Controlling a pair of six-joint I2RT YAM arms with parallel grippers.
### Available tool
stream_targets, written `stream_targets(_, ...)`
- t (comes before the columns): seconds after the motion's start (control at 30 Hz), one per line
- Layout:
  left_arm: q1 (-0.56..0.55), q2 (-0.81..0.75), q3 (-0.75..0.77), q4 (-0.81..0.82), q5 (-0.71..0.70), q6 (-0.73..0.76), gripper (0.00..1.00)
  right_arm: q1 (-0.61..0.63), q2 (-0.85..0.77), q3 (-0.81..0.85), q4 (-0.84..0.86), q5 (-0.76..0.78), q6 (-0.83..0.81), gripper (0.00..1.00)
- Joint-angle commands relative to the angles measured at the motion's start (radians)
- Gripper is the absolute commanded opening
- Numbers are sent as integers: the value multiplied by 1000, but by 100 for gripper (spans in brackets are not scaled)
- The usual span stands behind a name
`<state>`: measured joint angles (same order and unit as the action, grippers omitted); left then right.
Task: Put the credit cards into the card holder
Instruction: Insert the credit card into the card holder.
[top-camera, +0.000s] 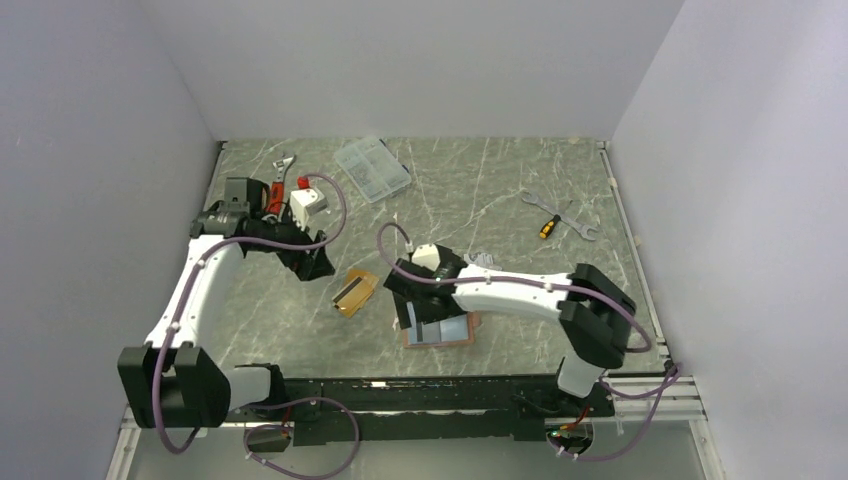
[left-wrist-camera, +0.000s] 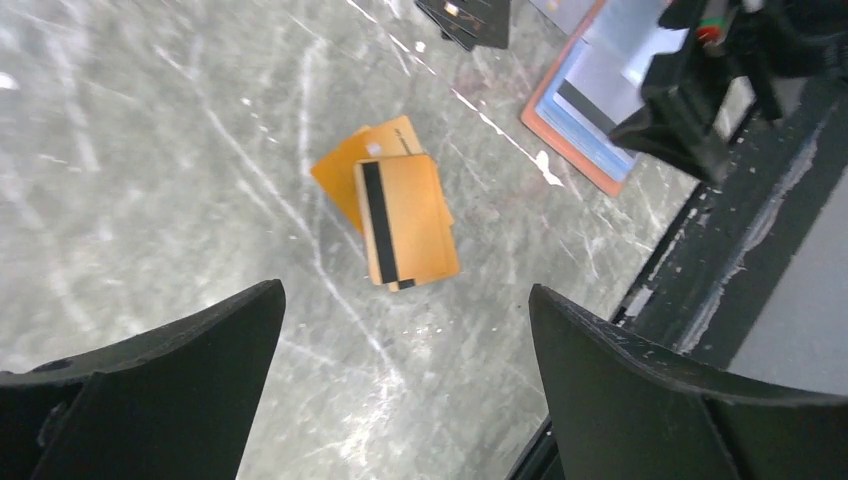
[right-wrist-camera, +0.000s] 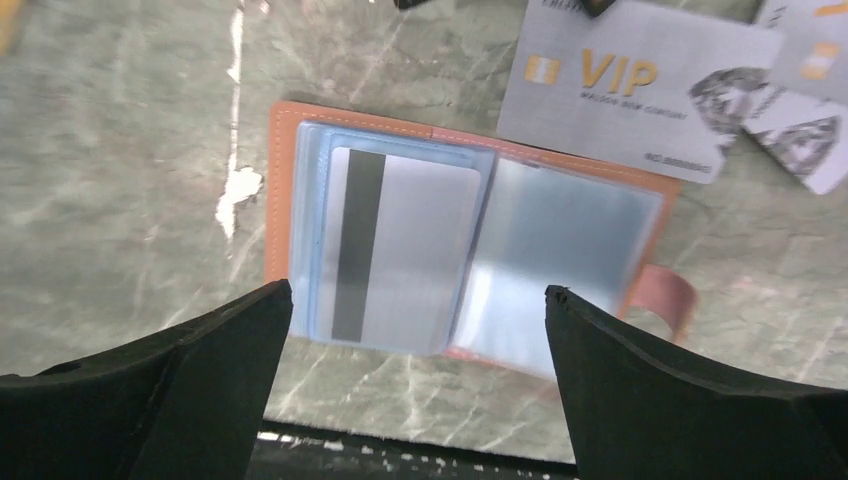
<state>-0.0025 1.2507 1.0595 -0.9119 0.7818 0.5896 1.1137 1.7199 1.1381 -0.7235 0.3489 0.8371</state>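
The card holder (right-wrist-camera: 285, 190) (top-camera: 462, 335) lies open and flat near the table's front edge, salmon-pink outside with pale-blue sleeves; it also shows under the right arm and at the upper right of the left wrist view (left-wrist-camera: 560, 120). A silver credit card with a dark stripe (right-wrist-camera: 405, 250) sits in its left sleeve. A silver VIP card (right-wrist-camera: 630, 85) lies just beyond the holder, with another silver card (right-wrist-camera: 800, 125) beside it. Three orange-gold credit cards (left-wrist-camera: 405, 215) lie stacked on the table (top-camera: 355, 292), the top one striped. My right gripper (right-wrist-camera: 417, 290) hangs open over the holder. My left gripper (left-wrist-camera: 405, 300) is open above the orange cards, holding nothing.
A black flat piece (left-wrist-camera: 470, 15) lies beyond the orange cards. At the back stand a clear compartment box (top-camera: 372, 168), red-handled tools (top-camera: 275, 195), and wrenches with a screwdriver (top-camera: 560, 215). The black front rail (left-wrist-camera: 740, 230) runs close to the holder.
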Motion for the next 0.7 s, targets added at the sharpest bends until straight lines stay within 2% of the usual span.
stream_targets(0.0, -1, -97, 110, -58, -123, 26, 99, -48, -183, 32, -45, 13, -52, 100)
stream_targets(0.13, 24, -71, -34, 11, -219, -14, 99, -114, -341, -95, 36, -47, -67, 100)
stream_targets(0.23, 42, 70, 54, -188, -47, 121, 99, -188, -473, -239, 82, -119, -50, 100)
stream_targets(0.27, 46, 67, 60, -172, -42, 113, 99, -210, -525, -288, 97, -143, -44, 100)
stream_targets(0.4, 47, -91, -22, 76, -108, -30, 99, -277, -690, -461, 127, -201, -16, 100)
stream_targets(0.5, 56, -102, -69, 175, -214, -143, 99, -311, -788, -583, 205, -296, -3, 100)
stream_targets(0.53, 68, -74, -65, 182, -227, -167, 99, -316, -812, -620, 249, -331, 7, 100)
stream_targets(0.57, 95, -38, -46, 141, -167, -145, 97, -324, -826, -657, 292, -371, 15, 100)
stream_targets(0.6, 125, -8, -32, 113, -116, -143, 91, -329, -837, -686, 324, -400, 27, 100)
stream_targets(0.67, 142, -33, -42, 148, -133, -171, 86, -338, -838, -740, 398, -444, 43, 98)
